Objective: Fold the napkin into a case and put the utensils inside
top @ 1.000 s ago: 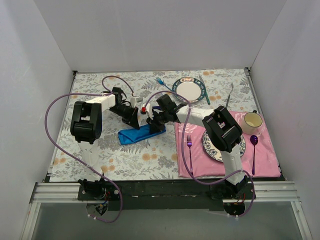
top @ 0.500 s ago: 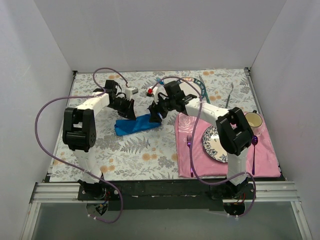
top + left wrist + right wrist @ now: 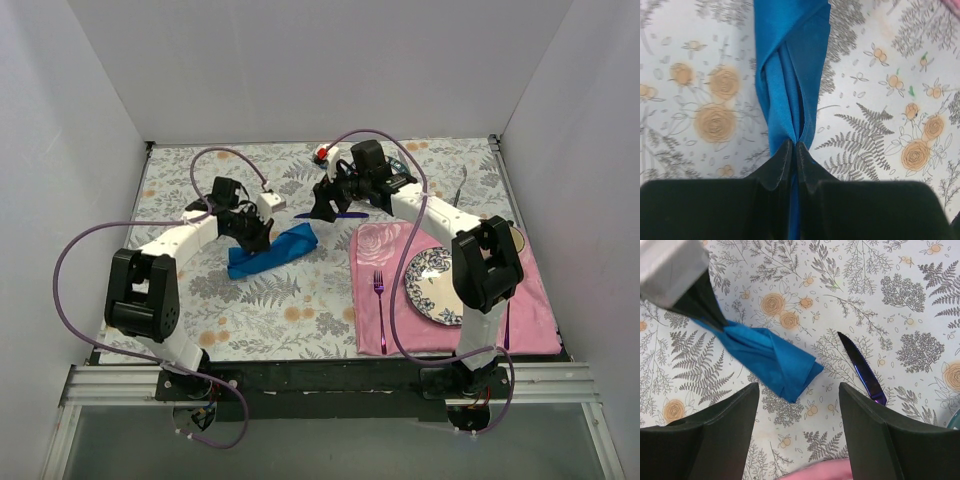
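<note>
White walls (image 3: 300,70) box in a floral counter (image 3: 300,310). Left tool (image 3: 794,150) pinches one end of the napkin (image 3: 790,75), a rumpled blue case (image 3: 275,250) left of centre, with nothing visibly inside. Right tool (image 3: 797,390) hangs open above the purple knife (image 3: 862,370) nearby. Next, I'd judge: bring it back to the napkin's right end.

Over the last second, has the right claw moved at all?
Yes. The right gripper left the napkin, moving toward the far wall, beyond the pink placemat.

You have the blue napkin (image 3: 272,250) folded into a narrow, loosely twisted strip on the surface (image 3: 300,300), with the dark purple knife (image 3: 861,368) lying flat near one end, not touching.
</note>
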